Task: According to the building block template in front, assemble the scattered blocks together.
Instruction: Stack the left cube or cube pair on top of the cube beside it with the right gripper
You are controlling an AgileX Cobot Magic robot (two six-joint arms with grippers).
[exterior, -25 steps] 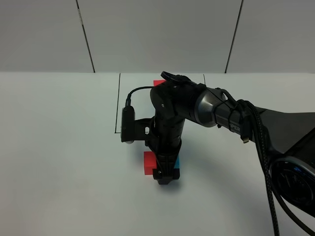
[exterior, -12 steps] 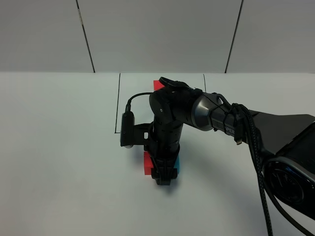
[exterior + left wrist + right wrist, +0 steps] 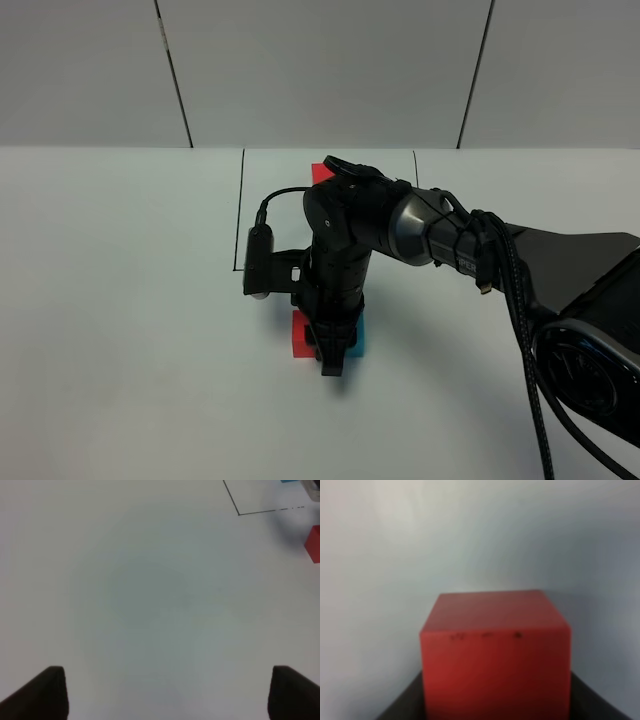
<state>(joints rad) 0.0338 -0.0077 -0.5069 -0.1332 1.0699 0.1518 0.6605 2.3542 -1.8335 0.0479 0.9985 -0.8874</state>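
Red and cyan are the colours that matter here. A loose red cube (image 3: 300, 336) and a loose cyan cube (image 3: 358, 340) sit side by side on a white table (image 3: 120, 320), red toward the left of the high view, cyan toward the right. The right gripper (image 3: 333, 364) points straight down over them and hides the gap, so whether the cubes touch cannot be told. Its jaws stand apart, one at the front and one at the back of the cubes, and it appears to be gripping them. A grip there reads as a way of pressing, probably to bring the pair flush like the model. The right wrist view is filled by the red cube (image 3: 495, 652), blurred and very close, which fits jaws standing on either side of it.

Farther back, inside a thin black outline (image 3: 241, 210) drawn on the table, lies the template bar (image 3: 321, 171). Only its red end shows; the right arm (image 3: 440, 225) covers the rest. It likely sits apart so it can serve as a reference undisturbed.

The left gripper (image 3: 167, 695) is out of the high view. Its own camera shows its jaws wide apart over bare table, nothing between them, with the red cube (image 3: 314, 542) only partly in frame and well apart. That looks like waiting clear of the work.
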